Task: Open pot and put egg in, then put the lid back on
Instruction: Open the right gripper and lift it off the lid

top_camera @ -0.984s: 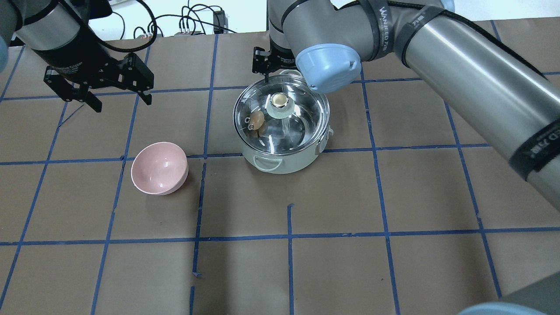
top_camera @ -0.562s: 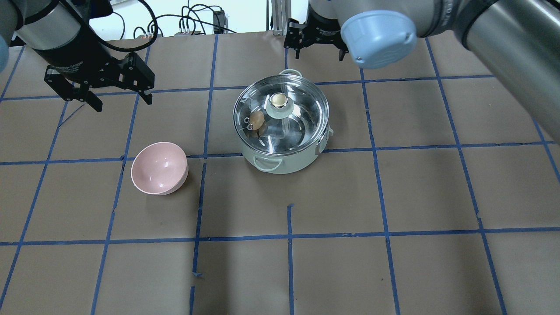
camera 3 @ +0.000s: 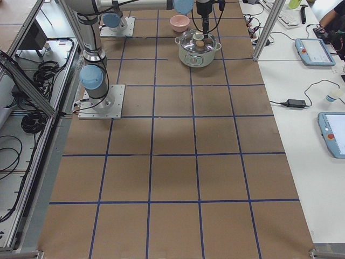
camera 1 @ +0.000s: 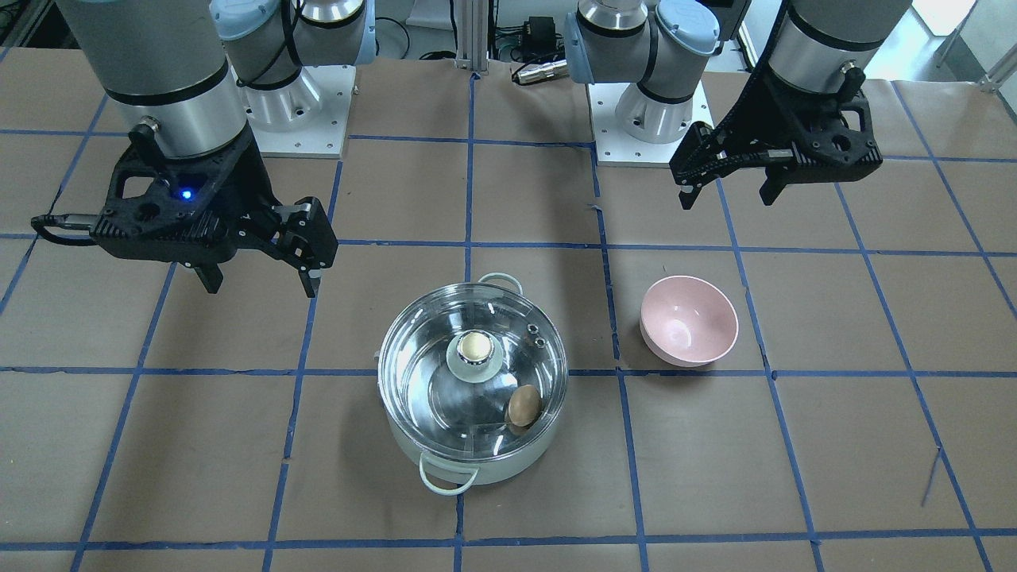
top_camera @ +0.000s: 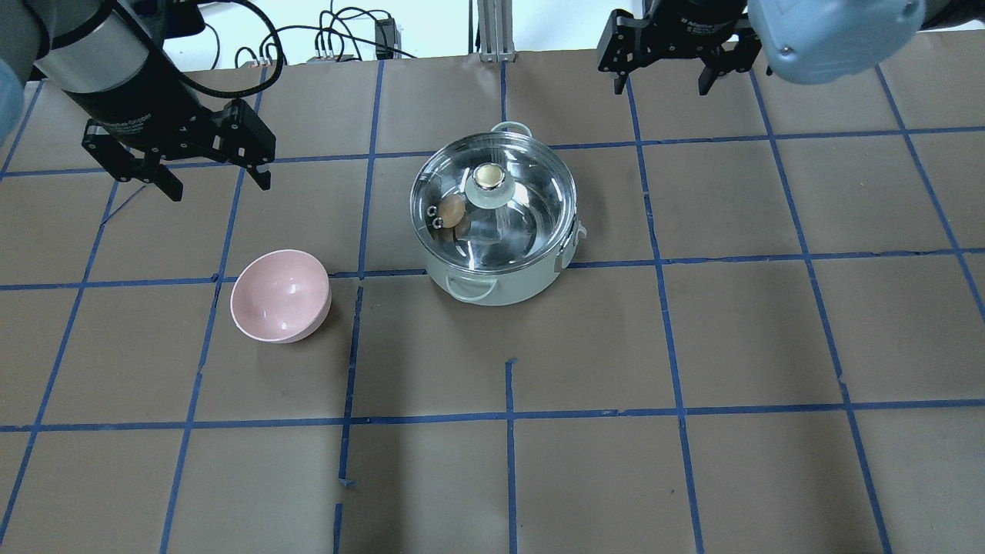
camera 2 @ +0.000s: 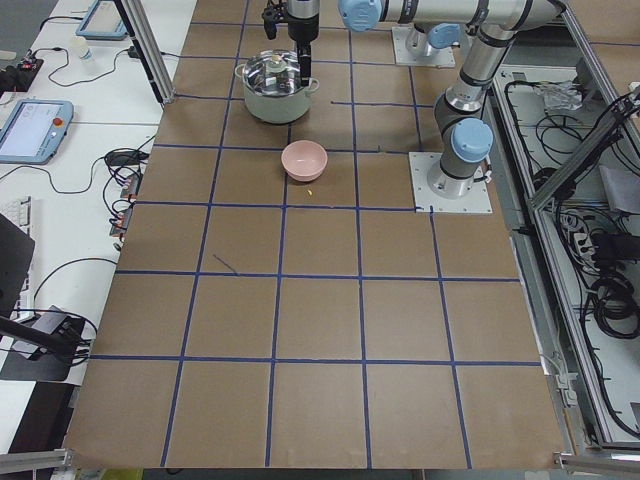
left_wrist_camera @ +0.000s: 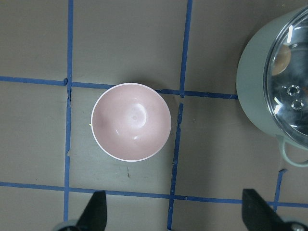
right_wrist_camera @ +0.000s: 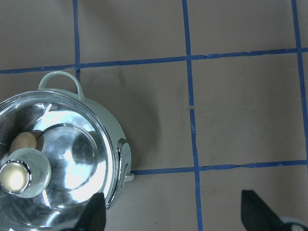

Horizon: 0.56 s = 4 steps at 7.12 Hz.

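On the brown counter (top_camera: 692,346), gridded with blue tape lines (top_camera: 509,462), the pink bowl (top_camera: 281,296) sits nearest, open side up and apart from the pot (top_camera: 508,291) to its right. The pot stands slightly farther back, with the lid (top_camera: 531,211) seated on its rim and the knob (top_camera: 489,185) on top. The egg (top_camera: 452,208) lies inside, visible through the glass on the side toward the bowl. Beyond, both arms hang above the counter. The left gripper (top_camera: 218,187) has its jaws spread and empty, well left of the pot. The right gripper (top_camera: 660,88) also has its jaws spread and empty, off past the pot's far right. In its wrist view the pot and lid lie outside the jaws, at lower left.
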Each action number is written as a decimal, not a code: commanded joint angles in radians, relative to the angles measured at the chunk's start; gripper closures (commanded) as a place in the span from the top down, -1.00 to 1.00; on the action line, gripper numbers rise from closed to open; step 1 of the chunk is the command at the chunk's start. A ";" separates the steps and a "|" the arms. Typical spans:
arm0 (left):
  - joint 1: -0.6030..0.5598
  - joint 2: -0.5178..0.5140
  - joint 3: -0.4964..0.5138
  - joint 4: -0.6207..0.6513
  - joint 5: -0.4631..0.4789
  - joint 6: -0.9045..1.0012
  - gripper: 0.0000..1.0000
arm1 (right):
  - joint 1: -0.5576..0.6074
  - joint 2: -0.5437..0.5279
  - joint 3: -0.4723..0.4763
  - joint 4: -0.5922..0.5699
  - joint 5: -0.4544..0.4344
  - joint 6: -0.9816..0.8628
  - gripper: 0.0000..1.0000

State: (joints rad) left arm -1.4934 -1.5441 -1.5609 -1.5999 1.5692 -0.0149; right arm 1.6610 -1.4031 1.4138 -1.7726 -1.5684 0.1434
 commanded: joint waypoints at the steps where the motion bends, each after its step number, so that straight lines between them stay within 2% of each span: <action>1: -0.001 0.001 -0.001 0.000 -0.001 0.000 0.99 | 0.002 -0.029 0.032 0.044 0.002 -0.008 1.00; 2: -0.001 0.001 -0.001 0.000 -0.003 0.000 0.99 | -0.004 -0.043 0.045 0.054 0.005 -0.008 1.00; 3: -0.001 0.001 -0.001 0.000 -0.002 0.000 0.99 | -0.021 -0.045 0.048 0.153 0.025 -0.077 1.00; 4: -0.001 0.001 -0.001 0.000 -0.001 -0.002 0.99 | -0.042 -0.050 0.048 0.177 0.024 -0.087 1.00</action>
State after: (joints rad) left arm -1.4941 -1.5432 -1.5616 -1.6000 1.5674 -0.0157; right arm 1.6405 -1.4466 1.4590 -1.6457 -1.5500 0.0851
